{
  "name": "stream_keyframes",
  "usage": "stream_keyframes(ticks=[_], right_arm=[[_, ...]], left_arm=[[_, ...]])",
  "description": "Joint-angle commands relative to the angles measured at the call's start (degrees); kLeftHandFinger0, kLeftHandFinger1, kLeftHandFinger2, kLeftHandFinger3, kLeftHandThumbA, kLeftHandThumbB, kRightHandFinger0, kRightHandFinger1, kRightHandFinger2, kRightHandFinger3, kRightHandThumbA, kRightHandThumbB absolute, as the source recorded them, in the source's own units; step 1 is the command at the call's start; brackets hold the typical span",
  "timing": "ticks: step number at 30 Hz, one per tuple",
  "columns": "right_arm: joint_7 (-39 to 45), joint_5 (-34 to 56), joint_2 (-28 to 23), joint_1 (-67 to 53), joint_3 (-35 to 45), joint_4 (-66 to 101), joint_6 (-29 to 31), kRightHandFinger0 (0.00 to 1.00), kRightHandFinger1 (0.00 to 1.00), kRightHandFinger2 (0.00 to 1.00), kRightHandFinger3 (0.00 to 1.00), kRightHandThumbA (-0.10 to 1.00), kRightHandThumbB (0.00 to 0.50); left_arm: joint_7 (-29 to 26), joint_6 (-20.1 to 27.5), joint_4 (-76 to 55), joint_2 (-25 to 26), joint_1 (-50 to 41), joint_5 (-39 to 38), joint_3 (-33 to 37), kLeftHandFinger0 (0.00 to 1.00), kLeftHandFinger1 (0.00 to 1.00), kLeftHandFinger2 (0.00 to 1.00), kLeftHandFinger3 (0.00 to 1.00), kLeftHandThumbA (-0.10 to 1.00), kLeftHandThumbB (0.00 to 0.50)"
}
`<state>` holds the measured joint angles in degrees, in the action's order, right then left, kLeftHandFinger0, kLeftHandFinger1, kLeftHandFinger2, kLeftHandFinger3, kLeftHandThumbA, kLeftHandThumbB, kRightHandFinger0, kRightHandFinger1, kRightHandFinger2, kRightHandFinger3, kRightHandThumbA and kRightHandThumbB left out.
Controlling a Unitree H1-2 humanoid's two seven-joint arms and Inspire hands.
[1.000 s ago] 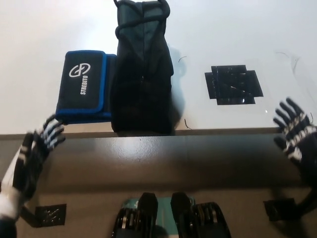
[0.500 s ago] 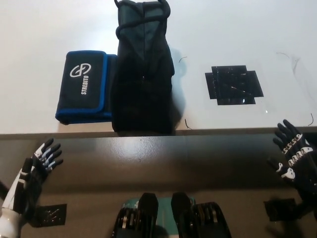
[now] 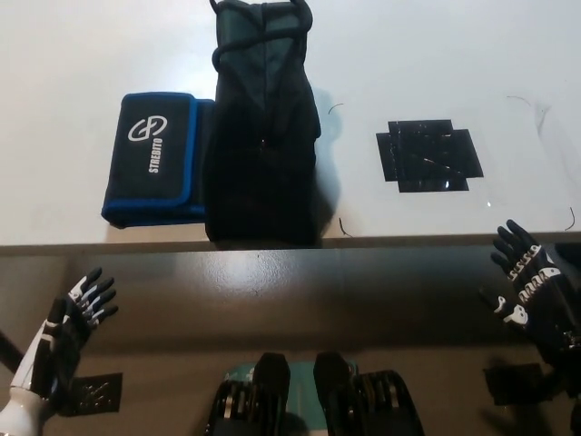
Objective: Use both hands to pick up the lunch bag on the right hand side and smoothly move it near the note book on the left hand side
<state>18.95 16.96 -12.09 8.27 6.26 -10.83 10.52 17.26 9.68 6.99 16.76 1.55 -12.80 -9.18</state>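
a black lunch bag [image 3: 260,136] stands on the white table [image 3: 436,64], touching the blue-edged notebook [image 3: 154,170]; left robot hand [image 3: 62,336] and right robot hand [image 3: 534,292] hang below the table's edge, fingers spread, holding nothing.

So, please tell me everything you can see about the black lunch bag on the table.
The lunch bag is black, seemingly soft fabric, with carry handles at its far end. It lies on the white table, reaching close to the near edge. Its left side touches, perhaps overlaps, the black and blue notebook. Black tape lies apart on its right. Neither hand touches it.
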Motion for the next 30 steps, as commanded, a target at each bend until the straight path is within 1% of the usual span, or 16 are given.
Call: stream_keyframes(ticks=[1,4,6,9,11,12,15,17,21,22,23,27,29,30], right_arm=[[0.20,-0.60,-0.65,2.16,0.18,-0.50,3.65,1.00,1.00,1.00,1.00,1.00,0.273],[0.21,-0.50,-0.40,1.70,0.17,-0.38,3.54,1.00,1.00,1.00,1.00,1.00,0.262],[-0.01,-0.43,-0.14,0.82,0.24,0.43,3.40,1.00,1.00,1.00,1.00,1.00,0.240],[-0.04,-0.45,-0.14,0.69,0.22,0.59,3.35,1.00,1.00,1.00,1.00,1.00,0.237],[0.08,-0.32,-0.20,-1.60,0.15,3.05,2.95,1.00,1.00,1.00,1.00,1.00,0.235],[0.05,-0.23,-0.10,-1.92,0.21,3.22,3.10,1.00,1.00,1.00,1.00,1.00,0.237],[-0.01,-0.20,-0.06,-2.13,0.22,3.43,3.07,1.00,1.00,1.00,1.00,1.00,0.236],[0.30,-0.38,-0.13,-1.79,-0.01,3.12,3.70,1.00,1.00,1.00,1.00,1.00,0.254],[0.21,-0.53,-0.07,-1.29,-0.09,2.61,3.71,1.00,1.00,1.00,1.00,1.00,0.254],[0.08,-0.37,-0.08,-0.88,-0.13,2.79,2.70,1.00,1.00,1.00,1.00,1.00,0.241],[-0.06,-0.36,-0.03,-0.59,-0.16,2.84,2.25,1.00,1.00,1.00,1.00,1.00,0.233],[0.71,0.26,-0.17,0.11,-0.28,1.69,2.39,1.00,1.00,1.00,1.00,1.00,0.231],[0.48,-0.51,-0.16,0.69,-0.47,0.73,2.68,1.00,1.00,1.00,1.00,1.00,0.258],[0.33,-0.71,-0.14,0.81,-0.52,0.57,2.52,1.00,1.00,1.00,1.00,1.00,0.259]], left_arm=[[0.65,1.83,-0.10,2.15,1.46,0.12,-0.05,1.00,1.00,1.00,1.00,1.00,0.300],[0.99,2.04,-0.16,2.39,1.05,0.08,-0.06,1.00,1.00,1.00,1.00,1.00,0.290],[0.81,1.60,-0.69,2.39,0.58,0.17,-0.17,1.00,1.00,1.00,1.00,1.00,0.286],[0.82,1.59,-0.73,2.40,0.54,0.14,-0.17,1.00,1.00,1.00,1.00,1.00,0.284],[1.26,1.25,-1.26,2.87,0.27,-0.73,-0.50,1.00,1.00,1.00,1.00,1.00,0.288],[1.15,1.34,-1.35,2.96,0.19,-0.57,-0.56,1.00,1.00,1.00,1.00,1.00,0.295],[1.07,1.38,-1.40,3.03,0.14,-0.54,-0.53,1.00,1.00,1.00,1.00,1.00,0.295],[0.74,1.53,-1.93,2.97,-0.51,-0.28,-0.55,1.00,1.00,1.00,1.00,1.00,0.282],[0.47,1.67,-1.89,2.94,-0.44,-0.07,-0.58,1.00,1.00,1.00,1.00,1.00,0.278],[0.63,1.35,-1.75,3.15,0.11,-0.28,-0.57,1.00,1.00,1.00,1.00,1.00,0.263],[0.73,1.17,-1.74,3.35,0.47,-0.30,-0.55,1.00,1.00,1.00,1.00,1.00,0.261],[0.47,0.59,-2.02,3.35,0.77,0.30,-0.27,1.00,1.00,1.00,1.00,1.00,0.269],[0.52,0.81,-1.75,3.43,0.91,0.34,-0.26,1.00,1.00,1.00,1.00,1.00,0.246],[0.50,0.98,-1.55,3.48,0.98,0.47,-0.25,1.00,1.00,1.00,1.00,1.00,0.243]])
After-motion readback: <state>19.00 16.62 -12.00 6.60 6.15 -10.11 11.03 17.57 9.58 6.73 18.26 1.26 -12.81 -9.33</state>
